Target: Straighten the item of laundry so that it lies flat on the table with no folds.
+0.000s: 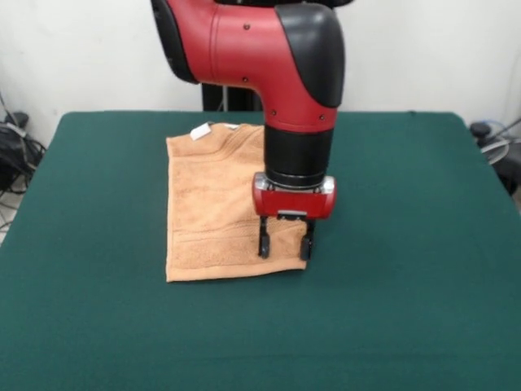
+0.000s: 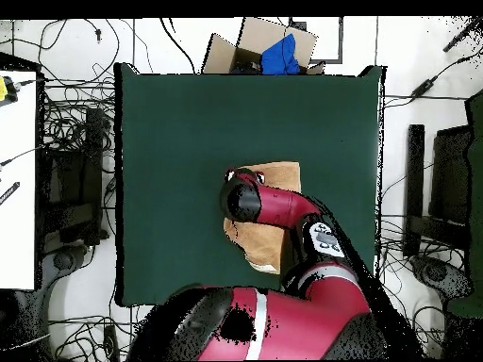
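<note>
The orange-tan towel (image 1: 212,204) lies on the green table (image 1: 407,244) a little left of the middle, with a white tag (image 1: 199,130) at its far edge. Its surface has creases and folds towards the far edge, with border bands near the front edge. Its right part is hidden behind my arm. My gripper (image 1: 285,246) points straight down over the towel's near right corner, open, with its fingertips (image 1: 263,248) at the cloth. In the overhead view my arm (image 2: 283,203) covers the towel's middle. Towel (image 2: 278,174) shows above and below the arm, and the gripper is hidden under the wrist.
A cardboard box (image 2: 247,42) with something blue in it sits past the table's far edge in the overhead view. Cables lie on the floor around the table. A white surface (image 2: 19,179) stands at the left and dark equipment (image 2: 443,198) at the right.
</note>
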Robot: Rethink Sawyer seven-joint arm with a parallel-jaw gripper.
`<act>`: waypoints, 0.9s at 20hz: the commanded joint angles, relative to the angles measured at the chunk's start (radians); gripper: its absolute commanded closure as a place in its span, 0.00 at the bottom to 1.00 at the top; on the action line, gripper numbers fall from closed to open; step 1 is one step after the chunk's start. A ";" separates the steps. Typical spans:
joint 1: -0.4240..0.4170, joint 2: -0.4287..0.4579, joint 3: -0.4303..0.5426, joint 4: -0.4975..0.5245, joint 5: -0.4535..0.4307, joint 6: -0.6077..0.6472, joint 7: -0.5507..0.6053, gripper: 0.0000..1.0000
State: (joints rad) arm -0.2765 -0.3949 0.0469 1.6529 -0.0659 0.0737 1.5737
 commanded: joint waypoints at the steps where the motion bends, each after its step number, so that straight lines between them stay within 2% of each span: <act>1: 0.064 -0.011 0.018 0.015 0.062 0.076 0.205 0.00; 9: 0.084 -0.053 0.008 0.034 0.090 0.120 0.201 0.00; 18: 0.079 -0.005 -0.003 -0.008 0.085 0.102 0.173 0.00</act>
State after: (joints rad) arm -0.2003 -0.4391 0.0470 1.6549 -0.0197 0.0917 1.5737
